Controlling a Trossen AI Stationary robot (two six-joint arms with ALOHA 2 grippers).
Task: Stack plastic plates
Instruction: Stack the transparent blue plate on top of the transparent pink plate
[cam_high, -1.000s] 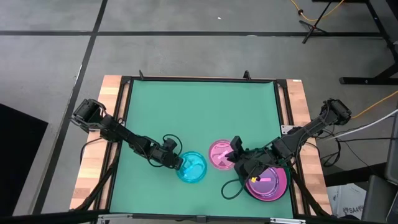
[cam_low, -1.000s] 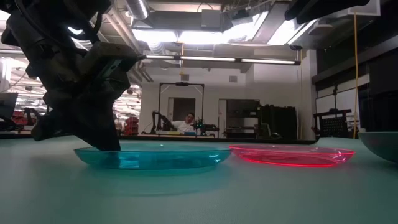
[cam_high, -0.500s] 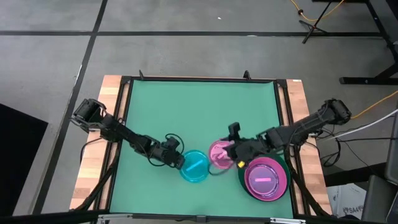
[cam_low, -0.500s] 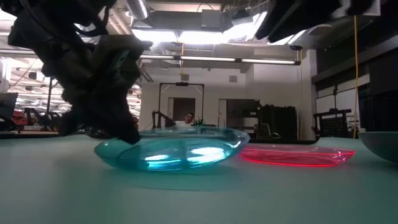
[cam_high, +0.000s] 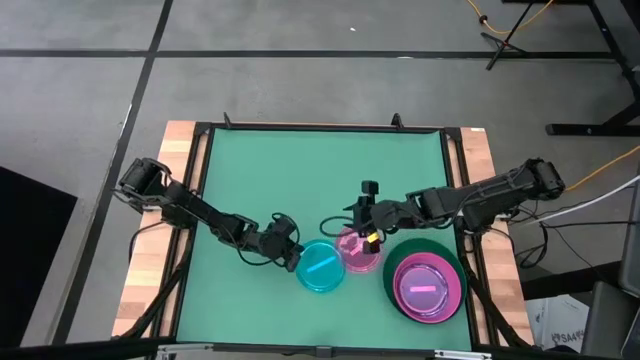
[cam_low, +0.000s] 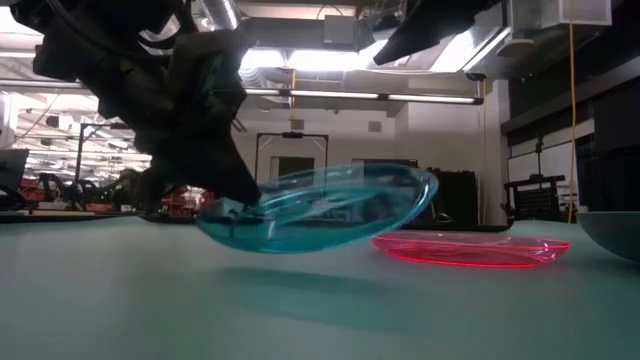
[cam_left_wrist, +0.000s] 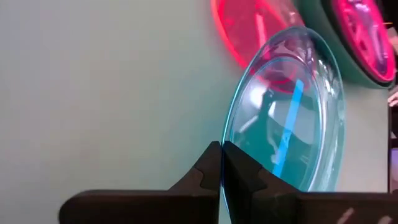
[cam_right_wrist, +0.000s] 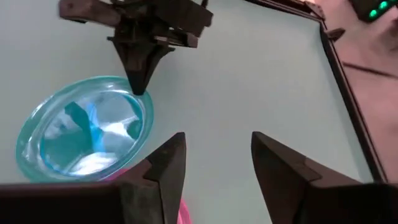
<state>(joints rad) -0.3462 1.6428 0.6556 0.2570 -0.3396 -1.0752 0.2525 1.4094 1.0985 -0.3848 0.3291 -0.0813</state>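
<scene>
The left gripper (cam_high: 291, 259) is clenched on the rim of the cyan plate (cam_high: 322, 267), which it holds tilted off the green table (cam_high: 300, 170) — far edge raised. Just beyond that plate lies the translucent pink plate (cam_high: 360, 250), with the right gripper (cam_high: 366, 238) above it, fingers (cam_right_wrist: 163, 163) spread apart. Farther to that gripper's side sits the stack (cam_high: 428, 287) — pink plates in the dark green one.

Pink translucent plate (cam_high: 357, 249): near rim visible beside the tilted cyan plate (cam_low: 320, 208) in the low view.
Dark green plate (cam_low: 612, 232): cut off by the low view's right edge.
Stack under the pink plate (cam_high: 428, 286): count unreadable.
</scene>
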